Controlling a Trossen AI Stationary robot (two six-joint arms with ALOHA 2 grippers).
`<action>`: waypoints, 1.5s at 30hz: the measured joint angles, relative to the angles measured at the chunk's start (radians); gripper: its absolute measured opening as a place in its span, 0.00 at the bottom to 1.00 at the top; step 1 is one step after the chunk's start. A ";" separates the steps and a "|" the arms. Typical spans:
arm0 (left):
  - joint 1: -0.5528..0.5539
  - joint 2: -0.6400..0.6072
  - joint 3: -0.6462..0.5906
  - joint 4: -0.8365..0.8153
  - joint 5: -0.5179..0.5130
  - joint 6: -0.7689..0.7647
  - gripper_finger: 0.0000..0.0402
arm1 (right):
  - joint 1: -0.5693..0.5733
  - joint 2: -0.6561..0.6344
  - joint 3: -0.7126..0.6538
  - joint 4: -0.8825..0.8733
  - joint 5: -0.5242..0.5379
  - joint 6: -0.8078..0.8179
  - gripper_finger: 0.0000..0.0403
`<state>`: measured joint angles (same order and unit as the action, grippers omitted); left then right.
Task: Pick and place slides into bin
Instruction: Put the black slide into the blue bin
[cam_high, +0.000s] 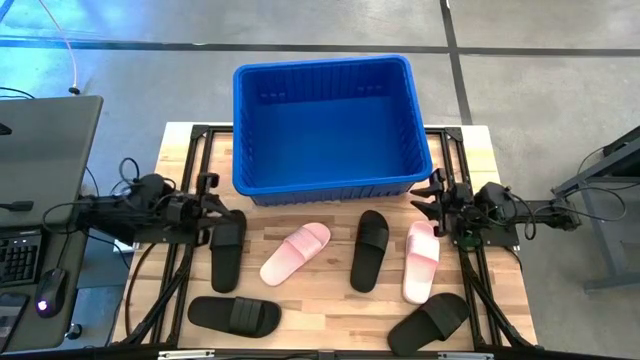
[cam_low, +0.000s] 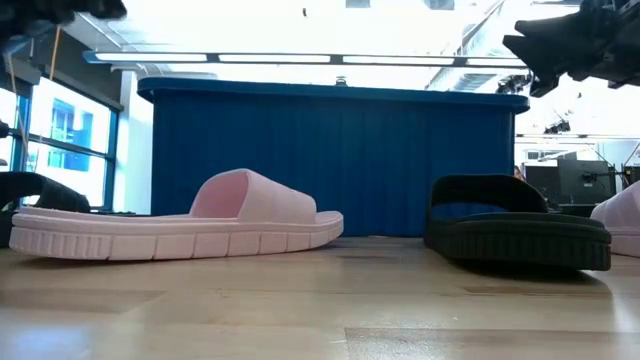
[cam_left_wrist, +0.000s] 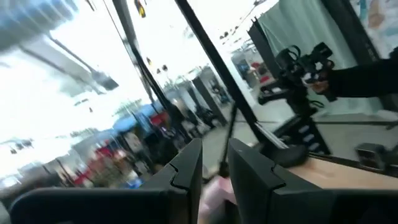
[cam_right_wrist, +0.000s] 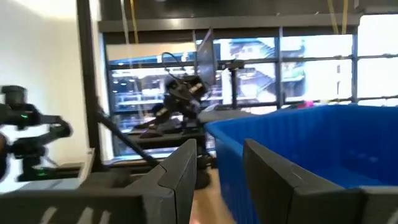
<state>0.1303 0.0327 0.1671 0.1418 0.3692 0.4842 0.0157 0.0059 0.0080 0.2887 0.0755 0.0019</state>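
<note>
nearest us along the table's front edge lie two black slides (cam_high: 234, 316) (cam_high: 429, 321), then a middle row of a black one (cam_high: 227, 250), a pink one (cam_high: 295, 252), another black (cam_high: 370, 250) and a second pink (cam_high: 421, 261); none is in the empty blue bin (cam_high: 330, 125) at the far side. our left gripper (cam_high: 207, 207) hovers over the far end of the left black slide and our right gripper (cam_high: 432, 201) over the far end of the right pink one, both with fingers parted and holding nothing. we judge the step is a first pick: we should come down squarely over the strap and pinch across it, not the sole edge. the low view hides some slides, and the left wrist view is blurred.
</note>
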 joint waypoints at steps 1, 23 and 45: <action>0.000 0.006 0.016 -0.017 -0.010 0.015 0.17 | 0.000 0.000 0.000 0.006 0.004 -0.005 0.31; 0.000 0.227 0.163 -0.093 -0.076 0.088 0.17 | 0.000 0.000 0.000 -0.094 0.047 -0.003 0.31; 0.000 0.192 0.163 -0.098 0.028 0.111 0.58 | 0.000 0.000 0.000 -0.115 0.046 -0.001 0.31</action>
<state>0.1307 0.2247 0.3305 0.0438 0.3972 0.5955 0.0158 0.0059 0.0081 0.1734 0.1215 0.0007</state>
